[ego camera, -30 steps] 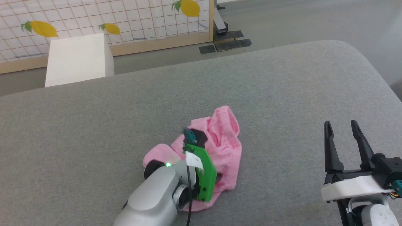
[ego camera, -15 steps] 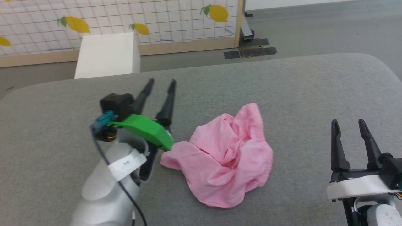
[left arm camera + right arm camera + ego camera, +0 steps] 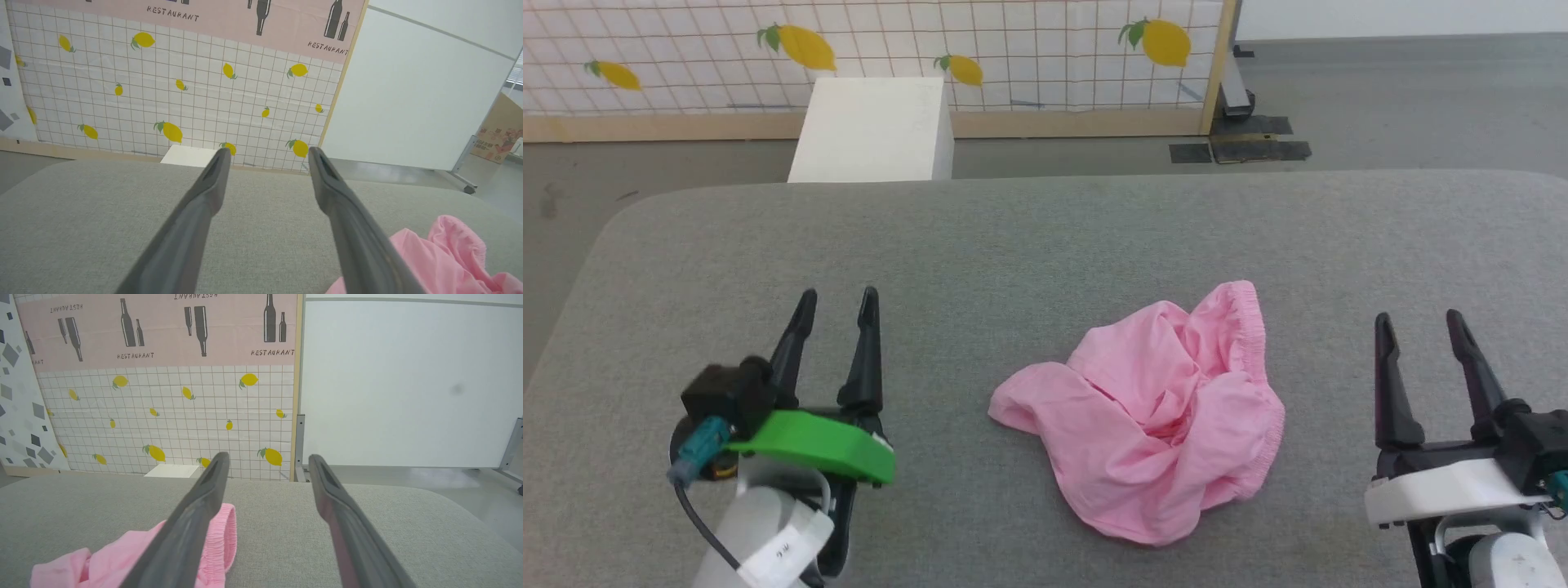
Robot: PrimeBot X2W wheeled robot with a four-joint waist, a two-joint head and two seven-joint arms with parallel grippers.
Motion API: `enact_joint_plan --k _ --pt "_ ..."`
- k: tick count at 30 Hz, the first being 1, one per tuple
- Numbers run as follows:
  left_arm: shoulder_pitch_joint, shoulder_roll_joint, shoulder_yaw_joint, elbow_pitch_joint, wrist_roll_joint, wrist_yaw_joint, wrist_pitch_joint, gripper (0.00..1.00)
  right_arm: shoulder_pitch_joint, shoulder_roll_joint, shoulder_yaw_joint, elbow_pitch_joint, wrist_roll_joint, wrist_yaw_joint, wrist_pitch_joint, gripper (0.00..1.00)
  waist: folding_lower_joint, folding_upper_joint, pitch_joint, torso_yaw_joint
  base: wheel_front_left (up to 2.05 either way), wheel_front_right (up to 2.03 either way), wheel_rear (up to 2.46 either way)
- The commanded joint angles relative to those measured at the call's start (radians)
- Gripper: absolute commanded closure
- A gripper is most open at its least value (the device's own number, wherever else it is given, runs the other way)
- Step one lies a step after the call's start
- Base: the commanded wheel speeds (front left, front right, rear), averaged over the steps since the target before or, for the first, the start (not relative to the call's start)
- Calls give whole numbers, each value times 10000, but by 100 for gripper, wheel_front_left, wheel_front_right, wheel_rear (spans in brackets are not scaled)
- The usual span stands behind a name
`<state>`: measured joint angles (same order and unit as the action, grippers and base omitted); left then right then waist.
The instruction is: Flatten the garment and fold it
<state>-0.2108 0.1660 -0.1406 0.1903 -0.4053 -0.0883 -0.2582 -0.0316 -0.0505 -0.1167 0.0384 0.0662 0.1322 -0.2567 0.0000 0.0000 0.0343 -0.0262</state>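
The garment (image 3: 1160, 412) is a crumpled light-pink pair of shorts lying in a heap on the grey table (image 3: 1045, 237), its gathered waistband turned toward the far right. It also shows at the lower right of the left wrist view, garment (image 3: 441, 257), and at the lower left of the right wrist view, garment (image 3: 122, 555). My left gripper (image 3: 837, 300) stands open at the lower left, well to the left of the cloth, with nothing between its fingers. My right gripper (image 3: 1417, 322) stands open at the lower right, a little to the right of the cloth, also empty.
A white box (image 3: 870, 131) stands on the floor just beyond the table's far edge. Behind it runs a tiled lemon-print panel (image 3: 931, 49) on a wooden frame. A black stand base (image 3: 1241, 147) lies on the floor at the back right.
My left gripper let go of the garment, opened and drew back to the lower left. The cloth now lies free in a heap. The head camera has turned, shifting the whole picture.
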Motion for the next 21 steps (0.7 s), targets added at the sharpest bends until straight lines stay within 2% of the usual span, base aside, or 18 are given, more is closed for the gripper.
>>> enact_joint_plan --k 1,11,21 --pt "297 -158 142 -105 216 -82 -34 0 169 3 66 -8 -103 -15 -51 0 0 0 -3 122 0 0 0" --pt "1112 -739 976 -359 914 -300 -35 0 267 3 416 187 -476 -15 -51 0 0 0 10 406 0 0 0" --pt "1190 -1012 1139 -301 1094 -402 -35 0 238 3 423 261 -411 -15 -51 0 0 0 139 441 0 0 0"
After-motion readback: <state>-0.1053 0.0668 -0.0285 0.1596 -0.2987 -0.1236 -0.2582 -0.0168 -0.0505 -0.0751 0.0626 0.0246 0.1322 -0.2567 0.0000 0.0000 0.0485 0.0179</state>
